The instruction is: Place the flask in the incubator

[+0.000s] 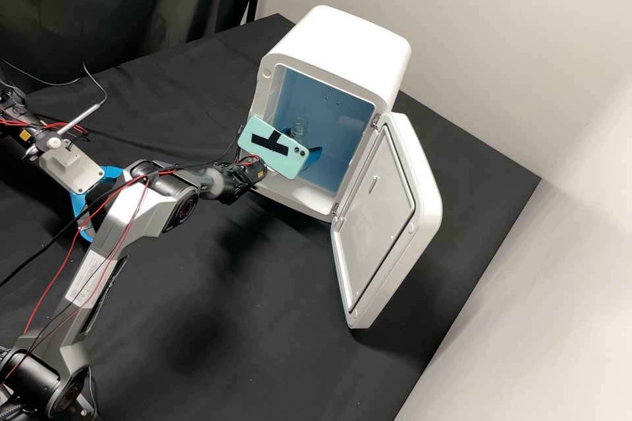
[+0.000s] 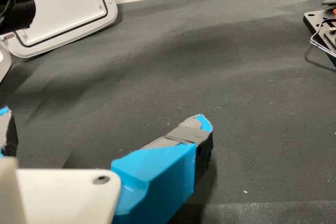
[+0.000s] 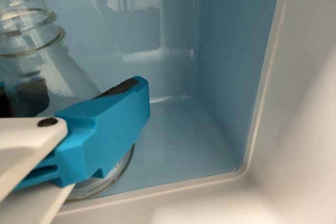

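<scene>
The white incubator [image 1: 342,46] stands at the back of the bench, its door [image 1: 388,210] swung wide open. Inside, a clear glass flask [image 1: 300,126] stands upright on the blue floor. My right gripper [image 1: 308,147] is inside the chamber. In the right wrist view it [image 3: 73,95] is shut on the flask [image 3: 47,61], with a blue finger [image 3: 105,124] pressed against the cone. The blue chamber wall [image 3: 236,51] is close by. My left gripper [image 1: 89,200] rests low at the bench's left side. It [image 2: 102,121] is open with nothing between its fingers.
A teal wrist camera [image 1: 273,146] sits on the right arm in front of the chamber opening. The door [image 2: 63,9] juts out towards the bench's front right. Cables and a metal probe [image 1: 85,115] lie at the far left. Black cloth [image 1: 217,289] covers the bench.
</scene>
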{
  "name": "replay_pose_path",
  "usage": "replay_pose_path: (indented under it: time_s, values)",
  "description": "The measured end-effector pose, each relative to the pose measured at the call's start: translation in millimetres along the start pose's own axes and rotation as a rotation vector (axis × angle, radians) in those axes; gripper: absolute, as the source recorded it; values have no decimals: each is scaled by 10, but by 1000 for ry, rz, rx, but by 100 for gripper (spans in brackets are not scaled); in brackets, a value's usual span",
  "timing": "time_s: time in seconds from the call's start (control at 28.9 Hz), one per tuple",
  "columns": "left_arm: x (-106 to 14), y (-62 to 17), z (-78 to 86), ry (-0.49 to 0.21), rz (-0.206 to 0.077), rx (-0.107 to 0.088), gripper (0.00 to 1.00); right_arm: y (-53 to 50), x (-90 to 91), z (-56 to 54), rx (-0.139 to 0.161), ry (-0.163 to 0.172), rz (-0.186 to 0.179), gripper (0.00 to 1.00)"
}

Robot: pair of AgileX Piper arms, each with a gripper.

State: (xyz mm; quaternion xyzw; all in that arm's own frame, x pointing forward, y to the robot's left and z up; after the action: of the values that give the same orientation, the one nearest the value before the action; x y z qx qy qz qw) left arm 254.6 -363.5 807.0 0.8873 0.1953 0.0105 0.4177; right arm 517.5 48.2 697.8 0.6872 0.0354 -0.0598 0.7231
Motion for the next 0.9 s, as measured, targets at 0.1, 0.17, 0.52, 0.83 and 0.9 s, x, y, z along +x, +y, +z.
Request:
replay_pose_path:
  time_s: [0.1, 0.17, 0.52, 0.83, 0.9]
  values:
    - [0, 0, 0, 0, 0, 0, 100, -52, -5, 52, -3, -10, -9, 0]
    - [0, 0, 0, 0, 0, 0, 100, -53, -4, 54, -5, -5, -2, 0]
    - [0, 0, 0, 0, 0, 0, 100, -56, -3, 57, -5, -5, -2, 0]
    - [0, 0, 0, 0, 0, 0, 100, -56, -3, 56, -6, -5, -2, 0]
    - [0, 0, 0, 0, 0, 0, 100, -56, -3, 56, -6, -5, -2, 0]
